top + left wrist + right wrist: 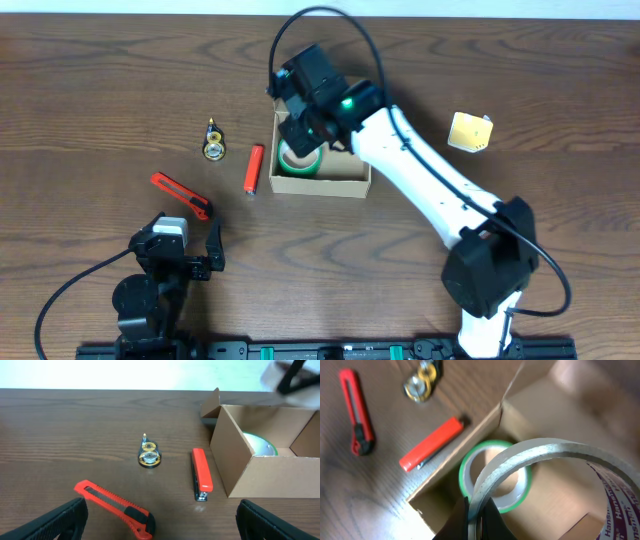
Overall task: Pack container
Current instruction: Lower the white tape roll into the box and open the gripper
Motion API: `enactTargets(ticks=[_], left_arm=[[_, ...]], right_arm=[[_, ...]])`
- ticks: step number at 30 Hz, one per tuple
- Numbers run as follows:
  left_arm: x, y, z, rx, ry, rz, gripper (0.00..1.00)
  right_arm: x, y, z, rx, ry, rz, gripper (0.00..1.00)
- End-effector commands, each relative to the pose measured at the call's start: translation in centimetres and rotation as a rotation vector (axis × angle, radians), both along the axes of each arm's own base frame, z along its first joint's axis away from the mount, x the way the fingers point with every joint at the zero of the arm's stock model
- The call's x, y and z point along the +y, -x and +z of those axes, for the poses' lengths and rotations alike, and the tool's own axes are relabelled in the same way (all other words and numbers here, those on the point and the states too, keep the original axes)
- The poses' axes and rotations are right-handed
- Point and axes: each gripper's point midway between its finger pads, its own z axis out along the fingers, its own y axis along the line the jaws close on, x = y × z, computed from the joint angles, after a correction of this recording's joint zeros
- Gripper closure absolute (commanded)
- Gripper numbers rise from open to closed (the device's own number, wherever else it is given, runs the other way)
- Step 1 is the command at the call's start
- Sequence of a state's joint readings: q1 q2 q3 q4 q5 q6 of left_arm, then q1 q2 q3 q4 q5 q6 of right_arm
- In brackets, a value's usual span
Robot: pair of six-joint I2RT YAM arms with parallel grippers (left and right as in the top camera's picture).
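Container (320, 188) sits around mid-table, well beyond the left gripper (161, 509), which is parked above the near edge, jaws spread wide, empty, aimed past a red box cutter (112, 506). Right arm (430, 185) stretches diagonally from its near-right base to the container's far-left corner, wrist pitched down, right gripper (476, 512) clamped on a clear tape roll (545, 449) held by its rim above a green-rimmed roll (465, 472) lying flat inside. Its opening faces up, long axis roughly left-right, flap (211, 404) standing at the far-left corner.
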State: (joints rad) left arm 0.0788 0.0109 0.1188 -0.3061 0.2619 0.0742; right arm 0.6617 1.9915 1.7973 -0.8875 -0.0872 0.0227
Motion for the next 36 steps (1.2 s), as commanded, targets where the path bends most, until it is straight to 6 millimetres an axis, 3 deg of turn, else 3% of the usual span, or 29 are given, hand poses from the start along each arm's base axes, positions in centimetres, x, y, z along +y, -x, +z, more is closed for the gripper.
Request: enactTargets(ticks=[1,5,13,25,31,34,36], left_arm=[[0.2,0.0,-1.0,0.021,0.011,0.012,0.05],[0.2,0.0,-1.0,0.021,0.011,0.012,0.05],[0.2,0.0,-1.0,0.021,0.011,0.012,0.05],[0.2,0.0,-1.0,0.021,0.011,0.012,0.05],[0.2,0.0,-1.0,0.021,0.011,0.012,0.05],[0.2,0.0,-1.0,0.021,0.011,0.012,0.05],[0.2,0.0,-1.0,0.021,0.011,0.012,0.05]], right_arm=[[-0.3,-0.1,-0.8,-0.004,0.047,-0.109,0.99],[0.5,0.4,-1.4,0.011,0.044,-0.119,0.99],[1.3,0.8,-4.8,0.09,0.056,-0.122,0.99],[2.7,1.1,-7.1,0.131,0.039,-0.093,0.99],[3.3,0.9,-7.1,0.114,0.027,-0.08,0.98],[3.3,0.9,-7.2,0.114,0.029,-0.08,0.73],[3.3,0.9,-7.2,0.114,0.029,-0.081,0.64]])
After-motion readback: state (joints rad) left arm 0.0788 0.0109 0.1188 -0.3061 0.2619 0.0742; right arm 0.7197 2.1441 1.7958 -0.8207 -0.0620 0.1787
